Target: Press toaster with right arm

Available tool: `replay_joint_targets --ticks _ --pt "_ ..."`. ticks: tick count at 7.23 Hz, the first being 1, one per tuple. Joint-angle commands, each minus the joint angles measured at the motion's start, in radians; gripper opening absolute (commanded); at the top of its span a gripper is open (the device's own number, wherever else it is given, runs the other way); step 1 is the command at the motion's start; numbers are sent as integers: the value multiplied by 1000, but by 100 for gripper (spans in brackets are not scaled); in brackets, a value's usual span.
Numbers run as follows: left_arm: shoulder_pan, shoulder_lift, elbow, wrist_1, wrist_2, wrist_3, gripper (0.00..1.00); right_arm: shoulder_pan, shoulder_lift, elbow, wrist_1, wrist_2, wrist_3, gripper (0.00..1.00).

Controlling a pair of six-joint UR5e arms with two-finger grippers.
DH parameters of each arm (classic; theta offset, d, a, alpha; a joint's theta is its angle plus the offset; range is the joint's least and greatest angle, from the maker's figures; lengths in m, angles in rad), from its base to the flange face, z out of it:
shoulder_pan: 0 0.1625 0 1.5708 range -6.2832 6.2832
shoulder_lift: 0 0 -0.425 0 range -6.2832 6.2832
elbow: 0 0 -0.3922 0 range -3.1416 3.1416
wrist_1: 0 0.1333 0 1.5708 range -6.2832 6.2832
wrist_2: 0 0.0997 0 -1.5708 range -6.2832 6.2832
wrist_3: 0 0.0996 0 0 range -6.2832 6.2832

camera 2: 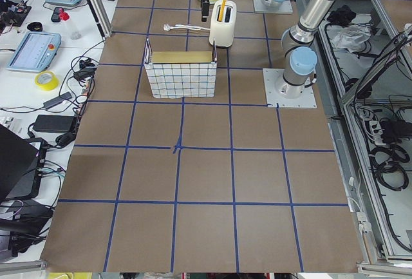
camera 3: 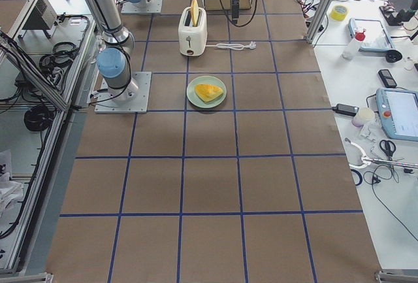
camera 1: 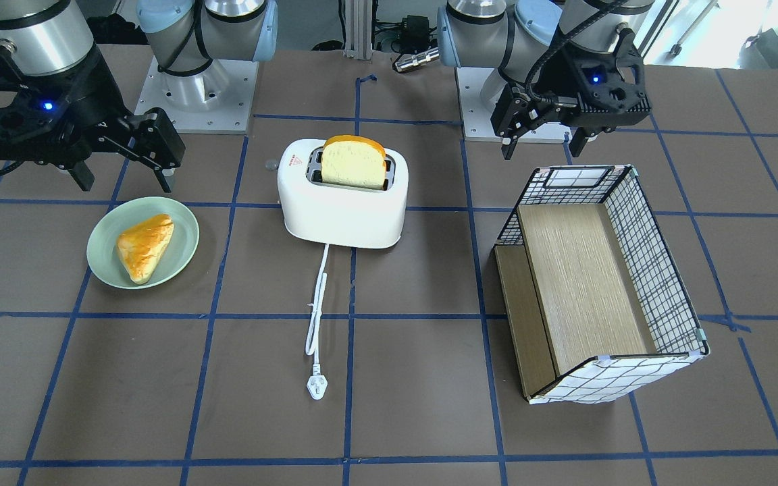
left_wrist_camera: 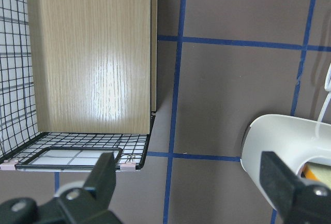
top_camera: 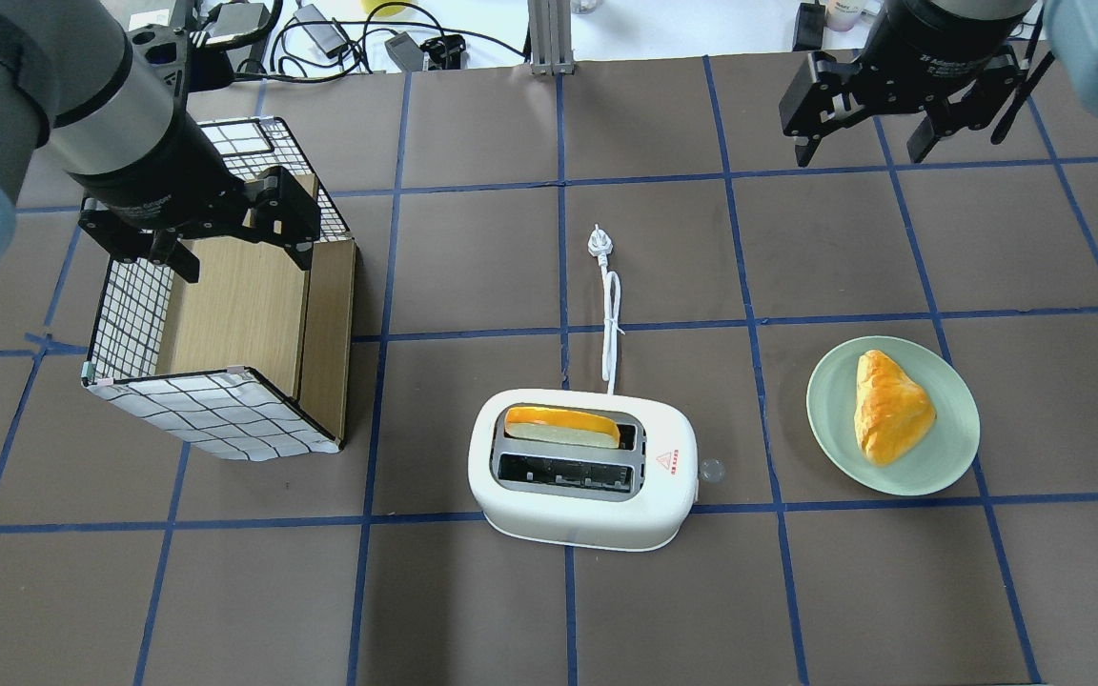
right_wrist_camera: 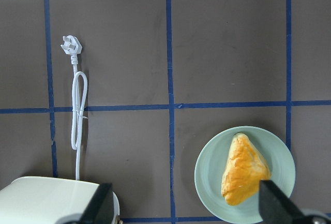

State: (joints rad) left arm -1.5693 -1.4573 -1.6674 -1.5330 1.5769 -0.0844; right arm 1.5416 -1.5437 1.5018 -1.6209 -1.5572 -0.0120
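The white two-slot toaster (camera 1: 342, 206) stands mid-table with a bread slice (camera 1: 354, 162) upright in one slot. It also shows in the overhead view (top_camera: 587, 514) and at the lower left of the right wrist view (right_wrist_camera: 51, 200). Its white cord runs to a plug (top_camera: 599, 243) lying on the table. My right gripper (top_camera: 862, 151) is open and empty. It hovers high, above the gap between the toaster and the plate; it also shows in the front view (camera 1: 122, 179). My left gripper (top_camera: 244, 257) is open and empty over the basket.
A green plate (top_camera: 825, 410) with a golden pastry (top_camera: 890, 405) lies on the toaster's right-arm side. A checked wire basket with a wooden insert (top_camera: 215, 419) lies on its other side. A small clear round thing (top_camera: 711, 469) sits by the toaster's end.
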Motion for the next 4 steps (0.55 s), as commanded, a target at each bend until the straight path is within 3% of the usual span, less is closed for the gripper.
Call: replay_joint_targets --ticks 1,4 --pt "0 0 0 -1 0 0 100 0 -1 0 1 3 0 100" --pt "0 0 0 -1 0 0 100 0 -1 0 1 -1 0 100"
